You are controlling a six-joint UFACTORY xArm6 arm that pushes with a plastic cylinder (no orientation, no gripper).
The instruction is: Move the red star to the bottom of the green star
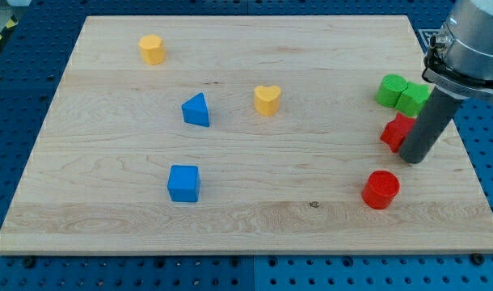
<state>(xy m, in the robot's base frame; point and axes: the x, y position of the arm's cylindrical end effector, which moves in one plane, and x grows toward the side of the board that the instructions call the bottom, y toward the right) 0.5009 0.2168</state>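
The red star lies near the board's right edge, partly hidden by my rod. My tip rests on the board just right of and slightly below the red star, touching or nearly touching it. The green star sits right above the red star, close to it. A second green block, rounded in shape, lies against the green star's left side. My rod covers part of the green star's right side.
A red cylinder lies below and left of my tip. A yellow heart, a blue triangle and a blue cube are mid-board. A yellow block is at the top left. The board's right edge is close to the tip.
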